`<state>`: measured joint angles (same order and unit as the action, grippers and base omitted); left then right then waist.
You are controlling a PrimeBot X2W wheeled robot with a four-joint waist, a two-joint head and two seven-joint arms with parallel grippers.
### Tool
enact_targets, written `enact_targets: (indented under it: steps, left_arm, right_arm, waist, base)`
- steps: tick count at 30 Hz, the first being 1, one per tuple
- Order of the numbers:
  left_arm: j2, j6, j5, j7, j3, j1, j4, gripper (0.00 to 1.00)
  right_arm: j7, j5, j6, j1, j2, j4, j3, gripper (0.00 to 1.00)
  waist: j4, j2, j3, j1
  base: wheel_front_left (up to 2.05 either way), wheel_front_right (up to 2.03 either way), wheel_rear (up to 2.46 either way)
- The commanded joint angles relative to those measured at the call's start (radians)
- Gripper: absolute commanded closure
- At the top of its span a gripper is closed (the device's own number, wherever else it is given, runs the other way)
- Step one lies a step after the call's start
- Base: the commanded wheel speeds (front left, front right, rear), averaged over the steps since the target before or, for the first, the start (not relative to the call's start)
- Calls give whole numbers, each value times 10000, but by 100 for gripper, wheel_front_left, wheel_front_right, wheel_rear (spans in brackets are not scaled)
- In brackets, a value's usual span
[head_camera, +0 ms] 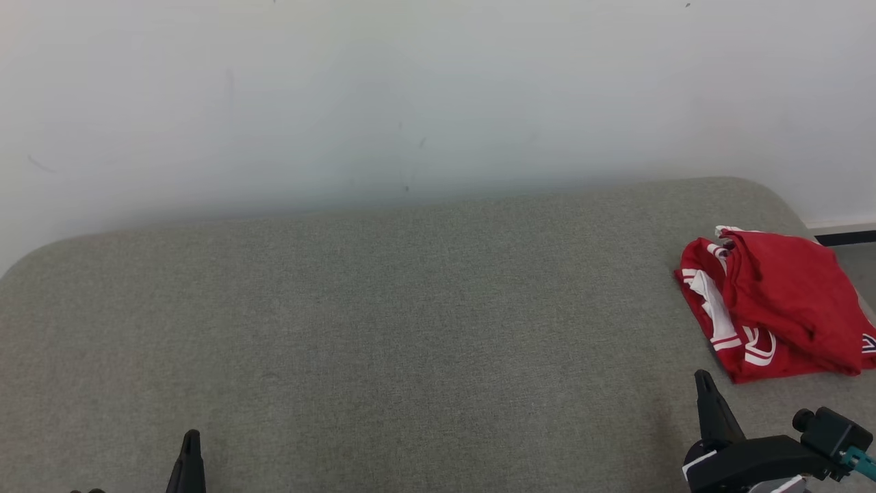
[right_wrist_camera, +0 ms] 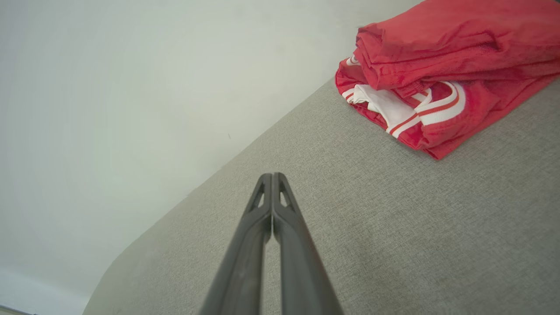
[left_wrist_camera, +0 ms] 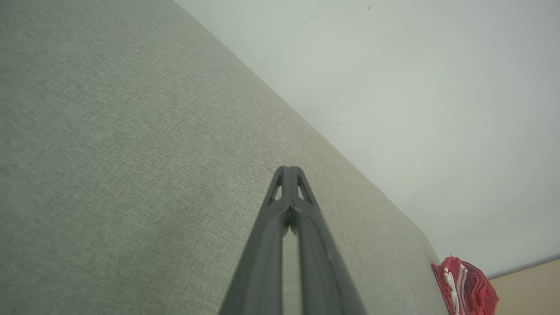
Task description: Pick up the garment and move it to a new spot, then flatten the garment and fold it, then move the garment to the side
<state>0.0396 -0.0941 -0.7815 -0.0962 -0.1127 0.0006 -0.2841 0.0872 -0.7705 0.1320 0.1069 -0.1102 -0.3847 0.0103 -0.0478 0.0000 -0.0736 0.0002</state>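
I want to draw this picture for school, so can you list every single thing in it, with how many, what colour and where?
garment: one, red with white stripes, folded in a pile near the right end of the padded surface
padded surface: one, grey-green fabric, wide with rounded corners, across the lower half of the head view
wall: one, white, behind the padded surface
baseboard: one strip, dark, at the foot of the wall, far right
left gripper: one, dark, shut, lower left, over bare fabric
right gripper: one, dark, shut, lower right, near the garment but not touching it
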Motion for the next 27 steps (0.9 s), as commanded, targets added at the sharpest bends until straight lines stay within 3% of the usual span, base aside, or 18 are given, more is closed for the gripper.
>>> enact_targets:
  steps: [1, 27]
  left_arm:
    - [73, -41, -286, 54, -17, -315, 155, 100]
    - [96, -175, -3290, 829, -26, -662, 241, 100]
  right_arm:
    - [-41, -290, -7, 193, 1, 187, -75, 100]
    - [-786, -3323, -12, 172, 228, 645, -526, 100]
  waist:
    - [7, 0, 9, -1]
    - [143, 0, 222, -1]
  base:
    - [0, 0, 0]
    - [0, 0, 0]
